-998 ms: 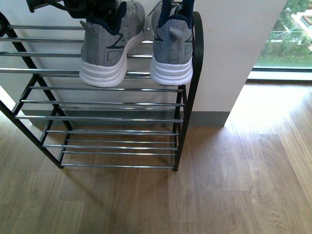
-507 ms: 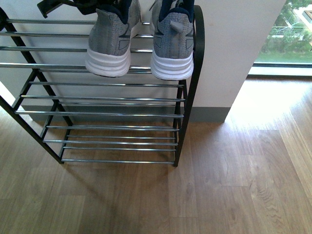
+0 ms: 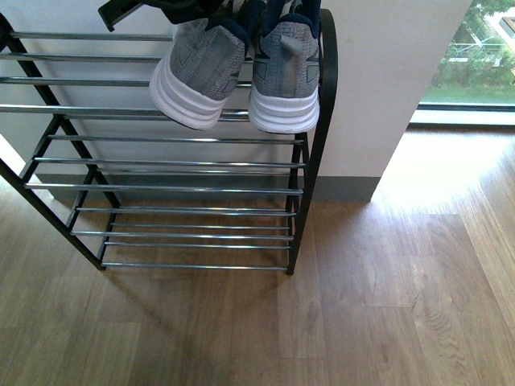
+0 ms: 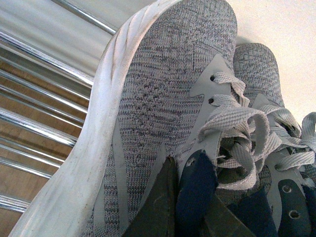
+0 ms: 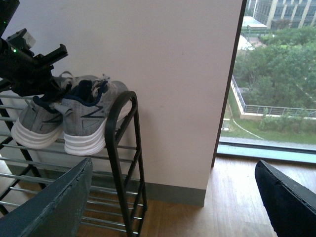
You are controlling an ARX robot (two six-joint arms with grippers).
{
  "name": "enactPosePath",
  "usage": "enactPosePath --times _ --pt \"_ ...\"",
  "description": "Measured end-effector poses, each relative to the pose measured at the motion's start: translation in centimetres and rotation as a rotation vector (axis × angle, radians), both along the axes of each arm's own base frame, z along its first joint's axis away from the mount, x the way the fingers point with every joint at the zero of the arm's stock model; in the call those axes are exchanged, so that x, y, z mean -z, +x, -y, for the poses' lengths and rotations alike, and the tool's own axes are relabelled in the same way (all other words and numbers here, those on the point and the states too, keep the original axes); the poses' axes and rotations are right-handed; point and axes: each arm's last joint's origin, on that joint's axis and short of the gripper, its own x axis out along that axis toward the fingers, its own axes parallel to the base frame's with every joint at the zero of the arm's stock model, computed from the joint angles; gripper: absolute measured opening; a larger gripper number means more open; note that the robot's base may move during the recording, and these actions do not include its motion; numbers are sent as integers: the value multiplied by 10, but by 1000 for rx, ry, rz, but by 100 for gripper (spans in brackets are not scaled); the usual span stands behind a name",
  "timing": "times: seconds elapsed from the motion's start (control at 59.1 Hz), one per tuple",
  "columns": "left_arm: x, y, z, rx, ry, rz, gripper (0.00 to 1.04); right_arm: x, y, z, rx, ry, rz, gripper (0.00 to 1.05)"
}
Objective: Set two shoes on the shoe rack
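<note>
Wood floor [image 3: 362,305] and a pale wall [image 3: 378,80], with the shoe rack [image 3: 161,187] carrying a grey pair at the right end of an upper shelf.
The left gripper [image 4: 192,207] is clamped on the navy collar of the left sneaker [image 3: 201,76], which is tilted, heel leaning toward the right sneaker [image 3: 286,76] standing level beside the arched end. The right gripper [image 5: 168,207] hangs well apart from the rack, fingers spread wide, holding nothing.

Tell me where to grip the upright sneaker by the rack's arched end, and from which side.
Grip the upright sneaker at its heel collar, coming from above with one finger inside the opening. The rack's arched end blocks its right, the tilted sneaker held by the left gripper crowds its left.
</note>
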Motion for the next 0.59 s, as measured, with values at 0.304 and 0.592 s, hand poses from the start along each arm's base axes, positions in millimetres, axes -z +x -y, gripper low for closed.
enactPosePath --times 0.304,0.592 --pt "-5 1 -6 -35 -72 -5 2 0 0 0 0 0 0 95" --pt "-4 2 -11 -63 -132 -17 2 0 0 0 0 0 0 95"
